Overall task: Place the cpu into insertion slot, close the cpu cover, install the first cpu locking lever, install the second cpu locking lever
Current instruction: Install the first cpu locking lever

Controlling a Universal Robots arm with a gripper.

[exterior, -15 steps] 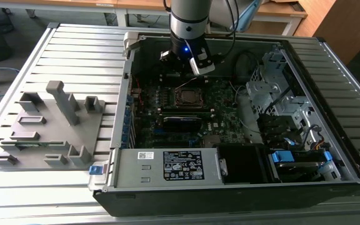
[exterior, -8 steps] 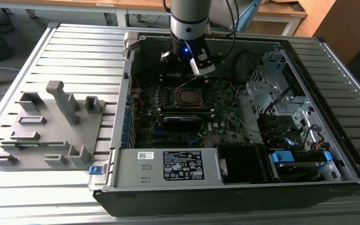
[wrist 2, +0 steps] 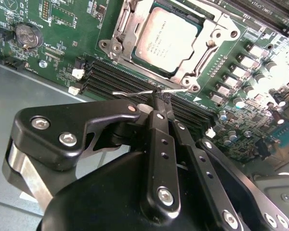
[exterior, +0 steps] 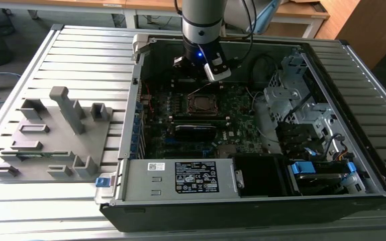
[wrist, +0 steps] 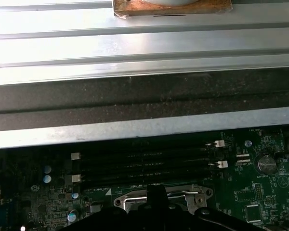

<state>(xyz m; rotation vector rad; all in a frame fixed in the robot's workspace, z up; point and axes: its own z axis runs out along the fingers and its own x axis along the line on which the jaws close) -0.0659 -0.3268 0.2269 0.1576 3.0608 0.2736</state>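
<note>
**With the chip seated, the tool is closed beside a lever wire**

Although the socket work is only partly done, the early steps look complete. In the second wrist view the cpu [wrist 2: 166, 38] lies flat in the insertion slot [wrist 2: 116, 50] on the green circuit board [wrist 2: 19, 14]. The cpu cover [wrist 2: 213, 38] appears to be folded down around it, its window framing the chip's grey top.

The tool [wrist 2: 159, 98] is clenched, its two black fingertips drawn together beside a thin silver locking lever [wrist 2: 130, 92]. The lever runs across just beside the socket's edge, above the long black memory slots [wrist 2: 111, 77]. Whether this is the first or the second lever cannot be told. It does not look tucked under a catch, so I judge the latching unfinished.

The lever is likely a light, stiff spring wire. It is smooth enough to slip between hard fingers, and it will probably push back as it is loaded. The free, bent end is the sensible place to hold it, since that gives the most leverage and keeps the fingers off the board. The chip and its socket are fragile, and the cover is thin sheet metal, so neither should take stray pressure.

In the exterior view the arm reaches down into the open computer case [exterior: 132, 125], which rests on a slatted metal desk [exterior: 79, 55].
</note>
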